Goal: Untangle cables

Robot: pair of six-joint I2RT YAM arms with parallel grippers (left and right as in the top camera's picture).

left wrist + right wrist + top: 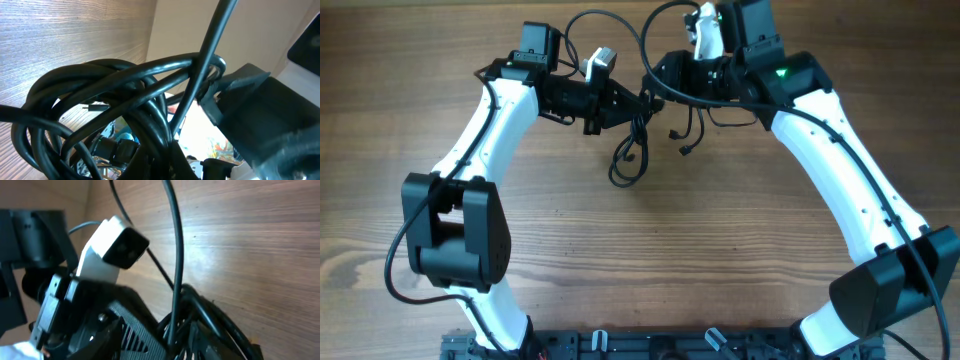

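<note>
- Both of my grippers meet at the far middle of the table [620, 260], nearly nose to nose. The left gripper [626, 103] comes in from the left and the right gripper [660, 88] from the right.
- The cables [632, 150] are a black clump starting right at that meeting point. The clump trails toward the near side, so its long axis runs far-to-near, across the line between my two grippers.
- From the left wrist camera the bundle fills the lower left and middle of the frame, with loops stacked over each other and one strand cutting steeply across the top. It's right up against the left gripper, and my fingers there are nearly closed and have most likely pinched a strand.
- The right side is less clear. Its wrist view shows strands low and to the right, up against dark hardware, but not the fingertips, so I can't tell its opening or grip.
- A couple of loose ends [686, 146] with small plugs dangle off to the right of the clump, nearer my right arm.
- My read is that the left gripper is closer to the main loops and the right is closer to the free ends. The next move is probably pulling left and right, square to the bundle's length.
- The main risk is that loops cinch tighter if I grab the wrong strand.
</note>
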